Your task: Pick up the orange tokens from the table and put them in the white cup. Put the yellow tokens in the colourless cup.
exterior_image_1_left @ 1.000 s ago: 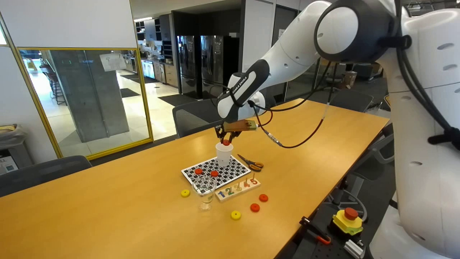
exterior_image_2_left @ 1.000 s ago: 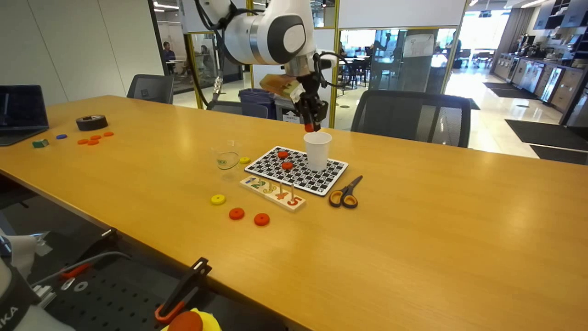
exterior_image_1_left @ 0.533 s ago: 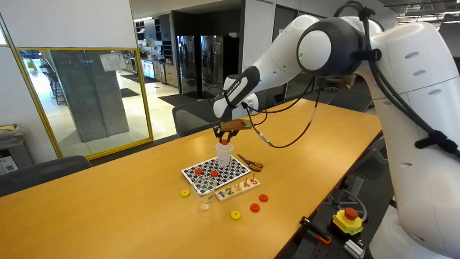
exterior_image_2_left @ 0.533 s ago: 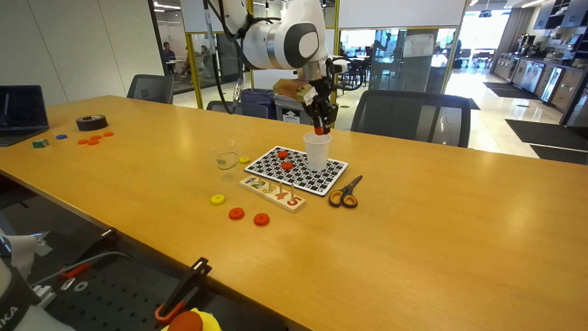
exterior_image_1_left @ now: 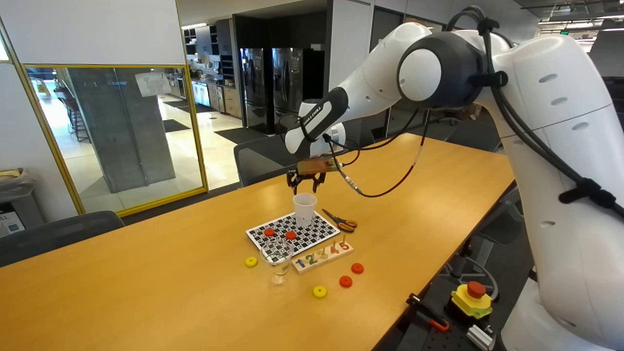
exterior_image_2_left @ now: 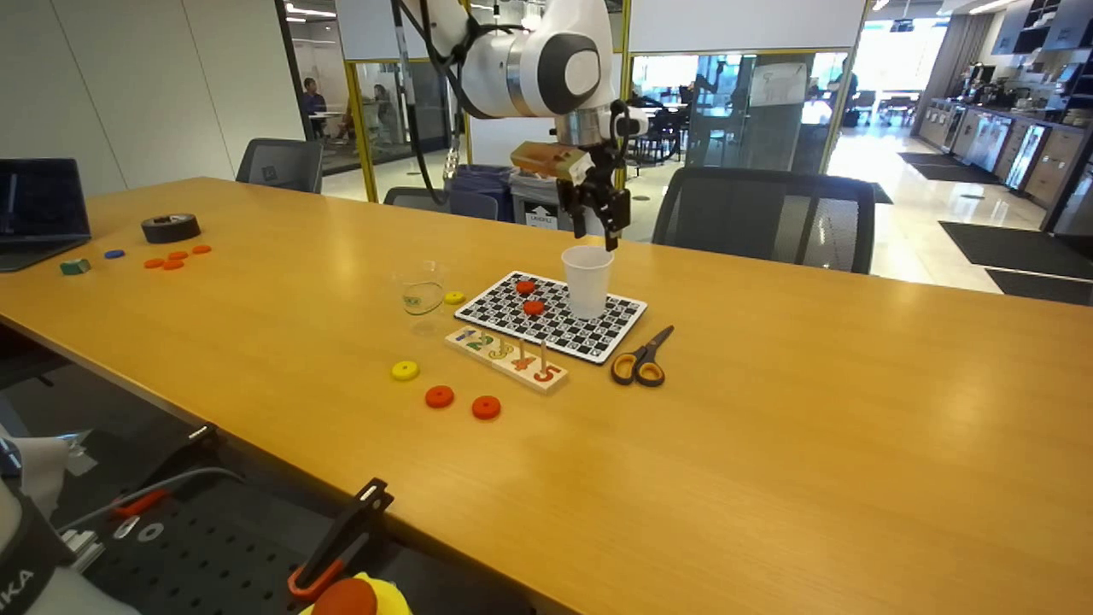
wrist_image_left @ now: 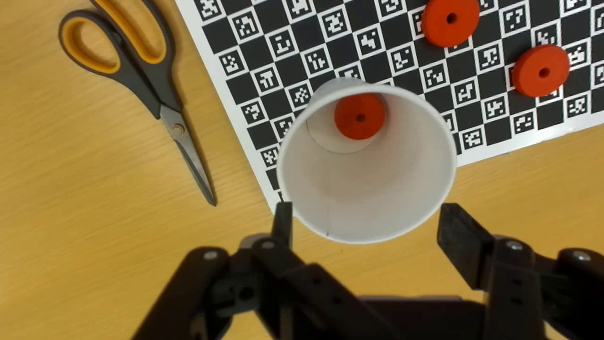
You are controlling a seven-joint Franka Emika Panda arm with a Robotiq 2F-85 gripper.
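My gripper [wrist_image_left: 365,207] stands open above the white cup [wrist_image_left: 373,189], with nothing between its fingers. In the wrist view an orange token [wrist_image_left: 349,123] lies inside that cup. The white cup is upright on the checkerboard in both exterior views. Two more orange tokens [exterior_image_1_left: 291,236] [exterior_image_1_left: 269,232] rest on the board beside it. Another two orange tokens [exterior_image_2_left: 440,398] [exterior_image_2_left: 487,409] lie on the table [exterior_image_2_left: 768,478]. One yellow token [exterior_image_2_left: 406,372] is near them; a second yellow token [exterior_image_2_left: 455,298] lies by the colourless cup [exterior_image_2_left: 423,299], which stands upright.
The checkerboard [wrist_image_left: 245,85] carries the cup. Scissors [wrist_image_left: 186,144] lie beside it, and a numbered board with upright pegs [exterior_image_1_left: 321,257] runs along its edge. Far off are several orange discs [exterior_image_2_left: 173,265], a blue disc [exterior_image_2_left: 114,254], a black tape roll [exterior_image_2_left: 171,228] and a laptop [exterior_image_2_left: 38,213].
My gripper has moved slightly over the white cup and opened. The orange token that was between its fingers has left them; one shows in the cup now. The cup has shifted very slightly.
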